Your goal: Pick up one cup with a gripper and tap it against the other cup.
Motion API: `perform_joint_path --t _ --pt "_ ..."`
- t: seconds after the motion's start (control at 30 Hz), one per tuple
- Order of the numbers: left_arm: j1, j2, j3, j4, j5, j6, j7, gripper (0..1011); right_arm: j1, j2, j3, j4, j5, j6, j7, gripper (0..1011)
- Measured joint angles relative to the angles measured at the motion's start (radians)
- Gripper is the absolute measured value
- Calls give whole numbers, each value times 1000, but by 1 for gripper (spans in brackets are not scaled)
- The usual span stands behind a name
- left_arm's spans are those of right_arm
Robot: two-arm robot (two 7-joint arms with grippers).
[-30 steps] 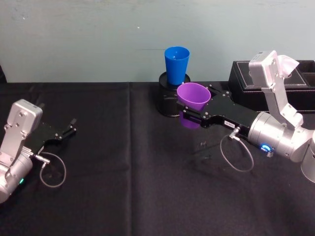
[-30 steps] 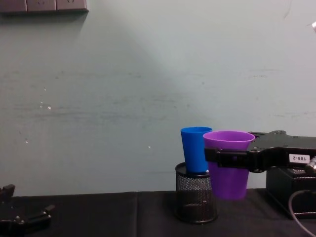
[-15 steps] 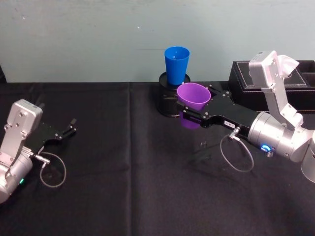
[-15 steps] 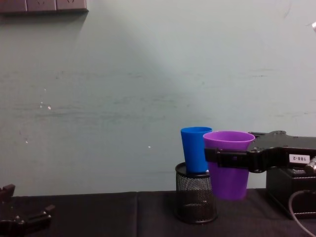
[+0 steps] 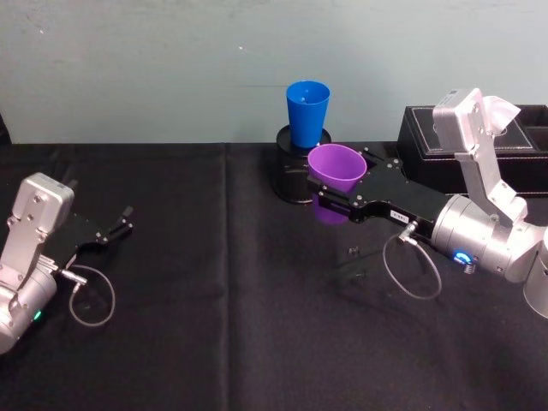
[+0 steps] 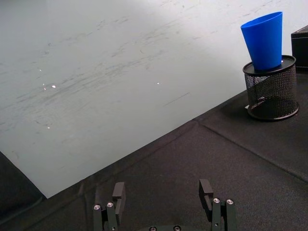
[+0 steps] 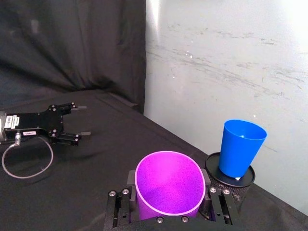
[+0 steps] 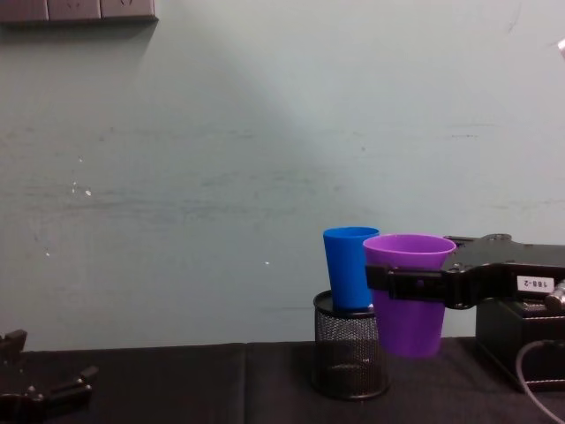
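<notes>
**Q:** What was the condition of the left gripper?
**A:** The left gripper (image 5: 124, 221) sat low near the left edge of the black-clothed table (image 5: 214, 325). Its fingers (image 6: 119, 191) were spread wide, with nothing between them.

**Q:** What stood right of centre?
**A:** A black wire-mesh pen holder (image 5: 291, 175) stood at the back edge of the table. The blue tumbler (image 5: 307, 111) stood upright on top of it, mouth up, with its whole body above the mesh rim.

**Q:** Where was the purple tumbler?
**A:** The purple tumbler (image 5: 336, 168) was upright and clear of the cloth, just in front of the blue tumbler and a little to its right. Its rim was slightly lower than the blue rim. Contact between the two tumblers could not be confirmed. The right wrist view showed a narrow gap.

**Q:** What was the condition of the right gripper?
**A:** The right gripper (image 5: 342, 181) reached in from the right side and was pinching the purple tumbler. One flat jaw pressed each side of the wall, just below the rim.

**Q:** Was there anything further right?
**A:** A black box (image 5: 419, 137) sat at the back right corner.
</notes>
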Motion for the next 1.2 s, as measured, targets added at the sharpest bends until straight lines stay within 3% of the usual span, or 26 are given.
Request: perform_joint_path --t 1.2 --pt "0 0 0 0 0 0 0 1000 0 0 0 0 0 0 0 738"
